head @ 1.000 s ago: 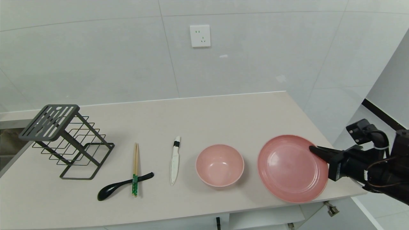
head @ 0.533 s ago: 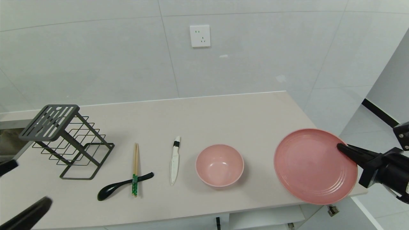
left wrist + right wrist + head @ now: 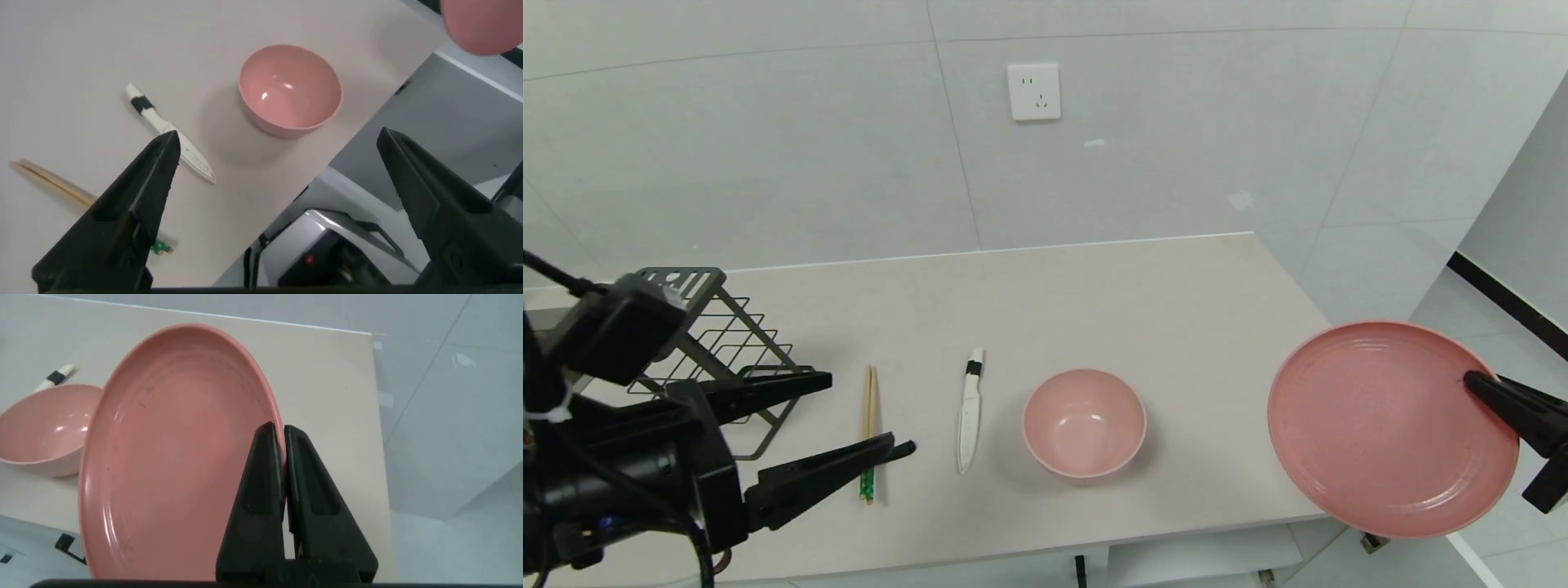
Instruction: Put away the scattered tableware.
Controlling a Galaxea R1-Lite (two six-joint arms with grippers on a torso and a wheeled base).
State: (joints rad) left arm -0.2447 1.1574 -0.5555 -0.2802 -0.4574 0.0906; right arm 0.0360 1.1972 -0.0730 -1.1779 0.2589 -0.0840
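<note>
The right claw (image 3: 1472, 381) pinches the pink plate (image 3: 1372, 425) by its rim; the left claw (image 3: 859, 409) is wide open, holding nothing

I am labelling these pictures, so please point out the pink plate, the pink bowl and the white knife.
pink plate (image 3: 1372, 429): head view, middle of its inner face.
pink bowl (image 3: 1085, 423): head view, bottom of its inside.
white knife (image 3: 968, 420): head view, middle of its blade.
</note>
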